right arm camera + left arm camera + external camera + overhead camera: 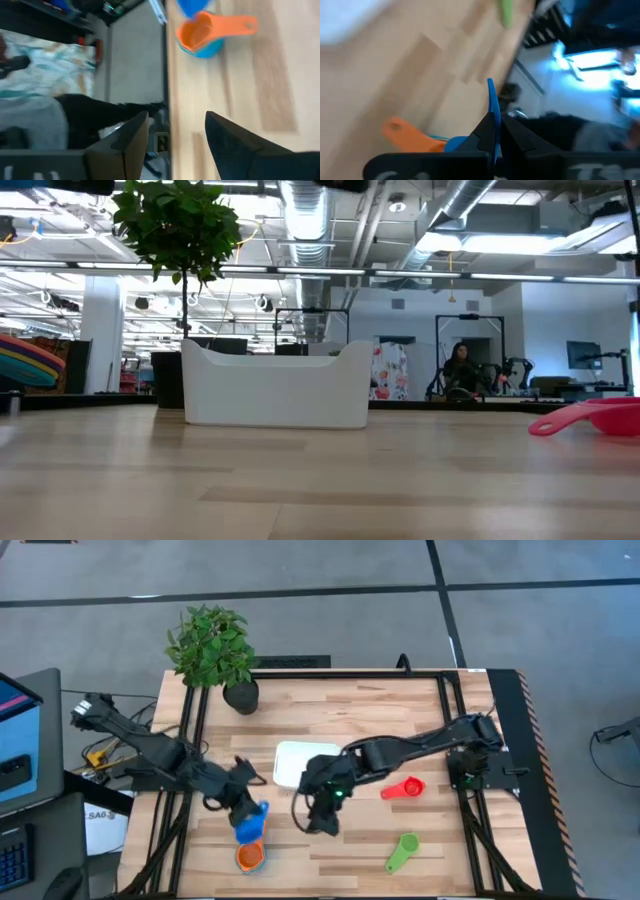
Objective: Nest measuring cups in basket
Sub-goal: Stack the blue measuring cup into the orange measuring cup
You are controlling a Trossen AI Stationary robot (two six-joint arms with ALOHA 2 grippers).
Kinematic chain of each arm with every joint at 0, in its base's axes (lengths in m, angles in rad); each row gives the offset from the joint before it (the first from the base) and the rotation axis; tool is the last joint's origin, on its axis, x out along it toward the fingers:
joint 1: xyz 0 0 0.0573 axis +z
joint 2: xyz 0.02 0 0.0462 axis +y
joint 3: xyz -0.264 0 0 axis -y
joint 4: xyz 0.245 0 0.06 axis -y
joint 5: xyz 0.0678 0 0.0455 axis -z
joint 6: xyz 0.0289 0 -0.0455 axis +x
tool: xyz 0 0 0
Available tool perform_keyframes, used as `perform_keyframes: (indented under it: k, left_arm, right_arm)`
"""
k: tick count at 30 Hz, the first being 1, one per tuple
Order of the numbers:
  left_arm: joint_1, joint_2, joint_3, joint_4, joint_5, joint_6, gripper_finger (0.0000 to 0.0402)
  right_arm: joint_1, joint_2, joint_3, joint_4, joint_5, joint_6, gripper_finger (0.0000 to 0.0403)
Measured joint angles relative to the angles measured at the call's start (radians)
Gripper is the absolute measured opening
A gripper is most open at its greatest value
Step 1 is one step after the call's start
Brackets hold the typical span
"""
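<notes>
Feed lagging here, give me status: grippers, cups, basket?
Left gripper shut on blue cup, over orange cup. Right gripper open, empty. Basket unobstructed; red cup, green cup loose.

Bright overhead ceiling lights; both wrist views motion-blurred.

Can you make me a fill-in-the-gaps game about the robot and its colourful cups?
1. The left tool is shut on the handle of a ___ cup.
2. The right tool is open and holds ___.
3. The cup lying nearest the right arm is ___.
4. The white basket sits near a potted ___.

Missing words: blue; nothing; red; plant
</notes>
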Motion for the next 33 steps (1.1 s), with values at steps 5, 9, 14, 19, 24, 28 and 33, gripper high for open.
perform_keyframes:
  k: [5, 9, 14, 19, 24, 28, 33]
  left_arm:
    - [-0.051, 0.018, -0.162, 0.241, 0.065, -0.079, 0.0000]
    - [-0.073, 0.016, -0.274, 0.394, 0.047, -0.128, 0.0000]
    - [-0.090, 0.016, -0.357, 0.486, 0.013, -0.147, 0.0000]
    - [-0.120, 0.016, -0.396, 0.493, 0.006, -0.174, 0.0000]
    - [-0.138, 0.016, -0.405, 0.484, -0.027, -0.190, 0.0000]
    - [-0.138, 0.016, -0.405, 0.486, -0.038, -0.192, 0.0000]
    - [-0.138, 0.016, -0.405, 0.485, -0.050, -0.241, 0.0005]
  right_arm:
    - [0.038, -0.093, 0.001, -0.115, 0.135, -0.014, 0.0200]
    - [0.053, -0.124, 0.001, -0.157, 0.221, 0.021, 0.0190]
    - [0.062, -0.133, 0.001, -0.163, 0.245, 0.077, 0.0181]
    - [0.076, -0.111, -0.001, -0.179, 0.245, 0.124, 0.0178]
    - [0.081, -0.100, 0.001, -0.163, 0.244, 0.160, 0.0182]
    - [0.080, -0.102, 0.001, -0.158, 0.245, 0.182, 0.0188]
    - [0.080, -0.101, 0.001, -0.163, 0.244, 0.200, 0.0197]
